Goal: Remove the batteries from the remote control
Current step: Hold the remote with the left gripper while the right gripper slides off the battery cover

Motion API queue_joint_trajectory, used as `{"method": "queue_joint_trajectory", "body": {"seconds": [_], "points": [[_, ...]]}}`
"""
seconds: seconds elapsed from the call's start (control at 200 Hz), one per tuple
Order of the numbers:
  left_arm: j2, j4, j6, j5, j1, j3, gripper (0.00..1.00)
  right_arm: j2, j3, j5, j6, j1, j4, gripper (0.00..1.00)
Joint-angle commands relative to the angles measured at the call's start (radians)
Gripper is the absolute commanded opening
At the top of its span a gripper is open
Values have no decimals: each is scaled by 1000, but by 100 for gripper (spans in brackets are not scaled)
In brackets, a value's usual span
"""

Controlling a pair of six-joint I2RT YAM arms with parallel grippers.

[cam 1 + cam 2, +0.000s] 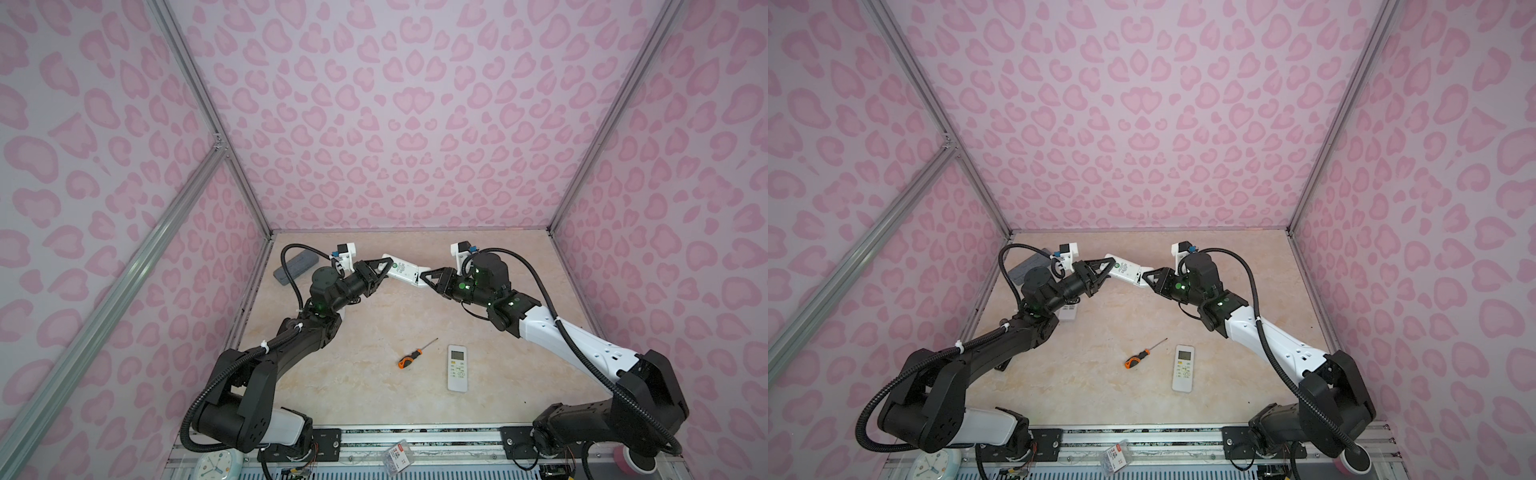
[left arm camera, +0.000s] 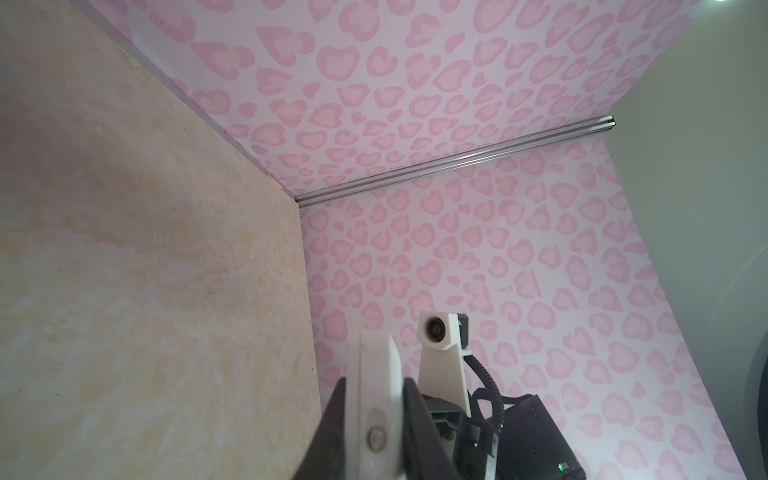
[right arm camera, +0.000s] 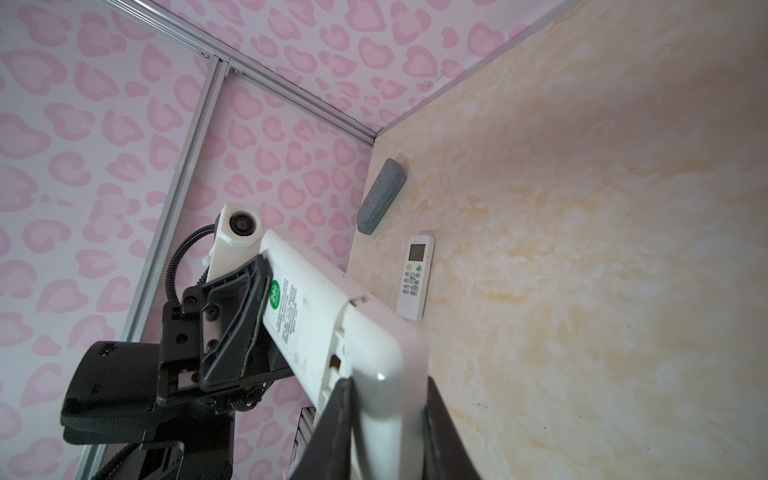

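Aloft, white remote (image 1: 404,270) (label (image 3: 286,307) up), left gripper (image 1: 388,268) clamped on it, right gripper (image 1: 423,277) seemingly too

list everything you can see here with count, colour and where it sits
held remote: 1, white, raised over the far part of the table, gripped at both ends
front remote: 1, white, flat on the table, right of the screwdriver
left remote: 1, white, on the table, partly hidden under the left arm
screwdriver: 1, orange and black handle, table, near middle
grey case: 1, grey, far left of the table
clock: 1, white, front edge, left
clear box: 1, clear, labelled, front rail
pink round thing: 1, pink, front right, partly hidden
table: 1, beige marbled
left gripper: 1, black, shut on held remote
right gripper: 1, black, shut on held remote
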Motion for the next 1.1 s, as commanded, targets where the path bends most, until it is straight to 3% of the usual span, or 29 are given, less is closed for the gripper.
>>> {"method": "queue_joint_trajectory", "body": {"seconds": [0.0, 0.465, 0.95, 1.095], "points": [[-7, 10, 6, -16, 2, -9, 4, -14, 9, -11, -70, 16, -6, 19], [-11, 6, 0, -21, 5, -50, 4, 6, 2, -18, -56, 24, 29, 20], [17, 2, 5, -9, 18, -42, 4, 55, 4, -29, -67, 6, 13, 0], [51, -5, 15, 5, 30, -38, 4, 55, 14, -45, -90, -27, -3, 0]]}}
